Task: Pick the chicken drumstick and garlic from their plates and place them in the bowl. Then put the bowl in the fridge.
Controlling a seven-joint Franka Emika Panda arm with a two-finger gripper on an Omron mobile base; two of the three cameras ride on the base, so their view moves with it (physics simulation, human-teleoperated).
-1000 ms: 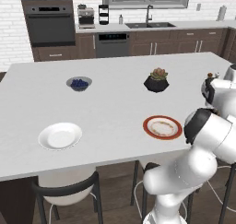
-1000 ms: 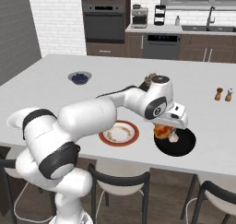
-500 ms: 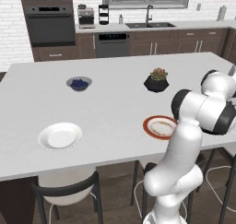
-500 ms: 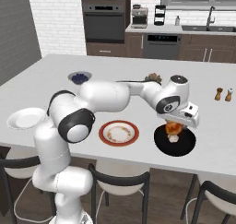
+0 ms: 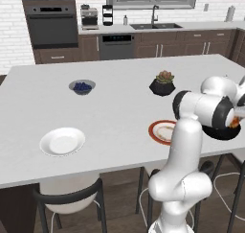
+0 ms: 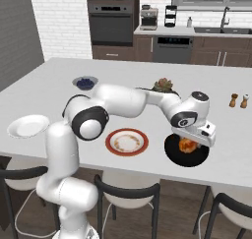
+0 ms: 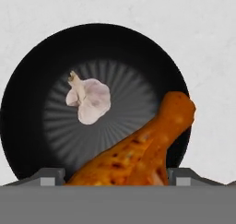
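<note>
Your jaws grip the chicken drumstick (image 7: 138,151) at its thick end, low centre of the hand view, above the bowl (image 7: 27,103) where the garlic (image 7: 90,100) lies. It's probably light, stiff and greasy; release gently over the middle.

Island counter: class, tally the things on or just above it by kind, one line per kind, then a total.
Plates: 2, a plain white round plate and a red-orange-rimmed plate
Bowls: 2, a glossy black bowl and a small grey blueberry bowl
Foods: 2, a whitish garlic bulb and an orange-brown chicken drumstick
Plant pots: 1
Shakers: 2
Total: 9
</note>
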